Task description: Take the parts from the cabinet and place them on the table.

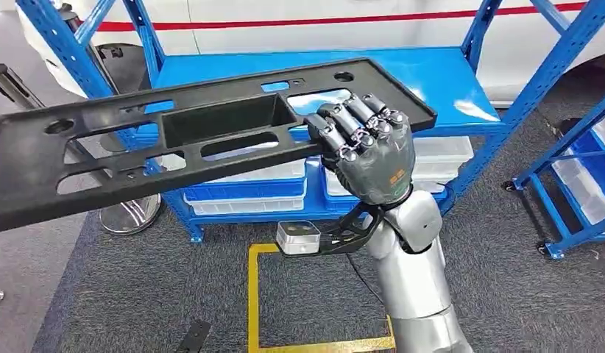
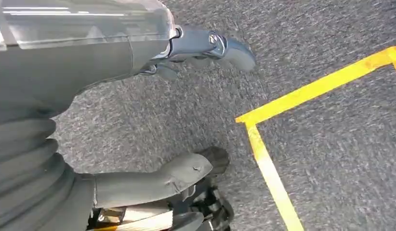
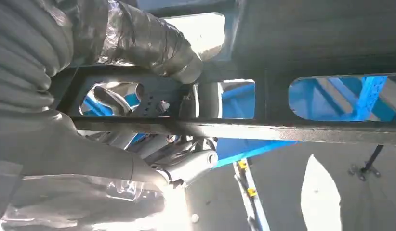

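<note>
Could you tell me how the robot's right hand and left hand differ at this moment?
The right hand is raised in front of the blue rack and grips the long black plastic part, while the left hand hangs low over the grey carpet and holds nothing. The right hand's fingers curl over the part's edge; the left hand's are apart.

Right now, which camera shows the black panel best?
The head view: most of the black panel shows, gripped by the right hand. The right wrist view catches a close underside strip; the left wrist view faces carpet.
</note>
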{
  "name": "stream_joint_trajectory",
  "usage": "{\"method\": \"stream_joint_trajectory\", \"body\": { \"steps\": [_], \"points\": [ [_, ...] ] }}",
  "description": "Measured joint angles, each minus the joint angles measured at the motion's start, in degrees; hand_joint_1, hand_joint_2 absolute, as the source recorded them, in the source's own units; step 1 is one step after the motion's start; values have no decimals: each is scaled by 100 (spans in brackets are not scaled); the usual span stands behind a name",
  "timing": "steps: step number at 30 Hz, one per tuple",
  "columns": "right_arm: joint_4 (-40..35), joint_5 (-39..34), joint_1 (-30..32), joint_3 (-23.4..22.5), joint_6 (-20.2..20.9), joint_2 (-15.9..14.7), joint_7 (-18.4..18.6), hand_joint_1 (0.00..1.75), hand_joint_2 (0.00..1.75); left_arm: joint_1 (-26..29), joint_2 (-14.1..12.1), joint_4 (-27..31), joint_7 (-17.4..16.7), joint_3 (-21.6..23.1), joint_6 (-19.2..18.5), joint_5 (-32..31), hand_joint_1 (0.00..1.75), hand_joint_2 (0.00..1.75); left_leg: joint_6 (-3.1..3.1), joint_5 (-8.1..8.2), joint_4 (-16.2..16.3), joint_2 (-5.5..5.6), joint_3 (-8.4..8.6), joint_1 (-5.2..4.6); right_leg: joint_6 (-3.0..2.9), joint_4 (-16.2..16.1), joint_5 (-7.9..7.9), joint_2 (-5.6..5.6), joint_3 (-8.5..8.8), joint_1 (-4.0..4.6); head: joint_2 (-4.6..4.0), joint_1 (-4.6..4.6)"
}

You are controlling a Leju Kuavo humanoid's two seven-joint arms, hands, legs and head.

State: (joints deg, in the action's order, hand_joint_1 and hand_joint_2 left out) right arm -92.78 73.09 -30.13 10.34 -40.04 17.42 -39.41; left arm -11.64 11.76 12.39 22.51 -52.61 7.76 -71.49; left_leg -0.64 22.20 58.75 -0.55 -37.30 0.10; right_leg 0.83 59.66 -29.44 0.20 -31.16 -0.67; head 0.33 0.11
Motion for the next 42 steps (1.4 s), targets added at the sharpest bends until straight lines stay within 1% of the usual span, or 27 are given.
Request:
{"method": "stream_joint_trajectory", "body": {
  "steps": [1, 3, 4, 6, 7, 8, 10, 12, 13, 14, 17, 18, 20, 22, 23, 25, 27, 28, 29, 30, 33, 34, 35, 37, 39, 40, 42],
  "points": [
    [0, 2, -3, 0, 0, 0, 0, 175, 175, 2, 0, 0, -4, 7, -2, -2, 0, 175, 34, -38, -15, 1, -7, 3, -38, 21, 21, 7, -18, 17, 0, -9],
    [0, 2, -14, 0, 2, 4, 0, 175, 175, 10, -2, 0, -15, 15, -13, -4, 0, 175, 98, 4, 30, 8, -74, 39, -197, -37, 138, -24, -76, -17, 0, -2],
    [0, 4, -19, 4, 2, 15, 0, 175, 175, 14, -2, 0, -22, 15, -18, -4, 0, 175, 123, 252, 214, 14, -170, 46, -239, -37, 185, -24, -126, -10, 0, -9],
    [0, 4, -23, 9, 2, 33, -2, 175, 175, 18, -2, 0, -26, 17, -20, -7, 0, 175, 162, 834, 983, 15, -416, 57, -289, -36, 264, -38, -229, 4, 0, -7],
    [0, 4, -23, 11, 2, 35, 0, 175, 175, 18, -4, 0, -26, 17, -26, -9, 0, 175, 180, 1041, 1400, 15, -532, 56, -296, -32, 309, -43, -289, 16, 0, -7],
    [0, 4, -21, 11, 2, 35, 0, 175, 175, 19, -4, 0, -28, 17, -35, -9, 0, 175, 188, 1091, 1677, 14, -576, 57, -295, -27, 353, -45, -350, 24, 0, -7],
    [0, 4, -19, 11, 2, 35, 0, 175, 175, 22, -11, 0, -35, 22, -42, -11, 0, 175, 180, 809, 1473, 14, -307, 57, -290, -16, 435, -45, -470, 31, 0, -7],
    [-4, 4, -20, 11, 2, 37, 0, 175, 175, 9, -26, 0, -39, 33, -42, -11, 0, 175, 130, 501, 550, 22, 346, 53, -258, 1, 500, -28, -547, 33, 0, -7],
    [-9, 4, -20, 9, 2, 39, 0, 175, 175, -8, -37, 0, -39, 41, -46, -13, 0, 175, 95, 593, 113, 34, 608, 45, -237, 2, 522, -31, -573, 34, 0, -7],
    [-15, 4, -28, 9, 2, 39, 0, 175, 175, -24, -44, 0, -37, 55, -55, -13, 0, 175, 77, 629, -98, 47, 737, 2, -196, 4, 555, -37, -595, 46, 0, -2],
    [-24, 4, -21, 9, 0, 42, 0, 175, 175, -35, -55, 0, -48, 81, -81, -48, 0, 175, -4, 551, -110, 54, 689, -23, -97, -51, 675, -39, -597, 29, 0, -7],
    [-24, 4, -21, 7, 0, 39, 0, 175, 175, -39, -54, 0, -55, 89, -85, -48, 0, 175, -78, 452, -230, 37, 708, 57, -62, -19, 634, -21, -632, 47, 0, -2],
    [-42, -9, -25, 7, 0, 31, 0, 175, 175, -80, -54, 0, -57, 114, -85, -57, 0, 175, -152, 361, -249, 3, 637, 27, -21, 372, 198, -14, -782, 32, 0, -4],
    [-57, -22, -14, 4, 0, 28, 0, 175, 175, -88, -54, 0, -57, 125, -87, -61, 0, 175, -173, 293, -237, -5, 526, 10, 17, 1236, -330, -13, -1082, 24, 0, -4],
    [-57, -33, -7, -2, 0, 20, 0, 175, 175, -84, -54, 0, -57, 129, -87, -61, 0, 175, -168, 262, -217, -11, 459, 8, 36, 1563, -422, -15, -1169, 12, 0, -2],
    [-59, -59, 8, -4, 0, 11, 0, 175, 175, -81, -54, 0, -57, 136, -87, -59, 0, 175, -154, 220, -172, -13, 353, 10, 61, 1456, -219, -19, -992, -28, 0, -2],
    [-74, -72, 8, -4, 0, 11, 0, 175, 175, -82, -54, 0, -57, 151, -90, -61, 0, 175, -127, 204, -93, -10, 266, 23, 81, 583, 135, -25, -411, -71, 0, -4],
    [-94, -74, 5, -4, 0, 11, 0, 175, 175, -82, -54, 0, -57, 157, -90, -59, 0, 175, -107, 207, -36, -9, 214, 25, 77, 149, 117, -27, -184, -84, 0, -2],
    [-109, -76, 3, -4, 0, 15, 0, 175, 175, -93, -54, 0, -57, 157, -87, -59, 0, 175, -64, 194, 12, -8, 144, 1, 53, 45, 85, -11, -128, -12, 0, -7],
    [-118, -77, 11, -7, 0, 15, 0, 175, 175, -88, -54, 0, -57, 160, -87, -59, 0, 175, -21, 156, 7, -6, 139, 5, 3, 81, 115, -13, -166, -12, 0, -7],
    [-120, -98, 14, -13, 0, 15, 0, 175, 175, -75, -54, 0, -57, 160, -87, -52, 0, 175, 56, 101, 3, -1, 121, 16, -49, 69, 149, -9, -201, 10, 0, -7],
    [-120, -114, 12, -13, 0, 15, 0, 175, 175, -67, -57, 0, -59, 160, -85, -50, 0, 175, 89, 106, 8, 5, 89, 17, -134, 4, 205, -16, -214, -22, 0, -2],
    [-120, -114, 11, -13, 0, 17, 0, 175, 175, -65, -57, 0, -61, 160, -83, -46, 0, 175, 112, 269, 98, 11, 38, 49, -190, -18, 251, -29, -228, -29, 0, -5],
    [-140, -114, 10, -13, 2, 24, 0, 175, 175, -59, -57, 0, -63, 160, -83, -44, 0, 175, 152, 816, 771, 12, -179, 58, -275, -19, 322, -45, -311, -20, 0, -4],
    [-144, -111, 12, -13, 2, 22, 0, 175, 175, -49, -57, 0, -66, 160, -83, -37, 0, 175, 184, 1195, 1556, 11, -408, 64, -281, -9, 394, -52, -411, -2, 0, -4],
    [-144, -111, 15, -13, 2, 22, 0, 175, 175, -41, -57, 0, -66, 160, -83, -28, 0, 175, 193, 1197, 1697, 11, -406, 64, -278, 1, 427, -51, -461, 0, 0, -7],
    [-146, -114, 15, -13, 2, 22, 0, 175, 175, -34, -57, 0, -66, 160, -83, -9, 0, 175, 174, 864, 1165, 11, 12, 63, -263, 33, 494, -45, -576, 1, 0, -7]
  ]
}}
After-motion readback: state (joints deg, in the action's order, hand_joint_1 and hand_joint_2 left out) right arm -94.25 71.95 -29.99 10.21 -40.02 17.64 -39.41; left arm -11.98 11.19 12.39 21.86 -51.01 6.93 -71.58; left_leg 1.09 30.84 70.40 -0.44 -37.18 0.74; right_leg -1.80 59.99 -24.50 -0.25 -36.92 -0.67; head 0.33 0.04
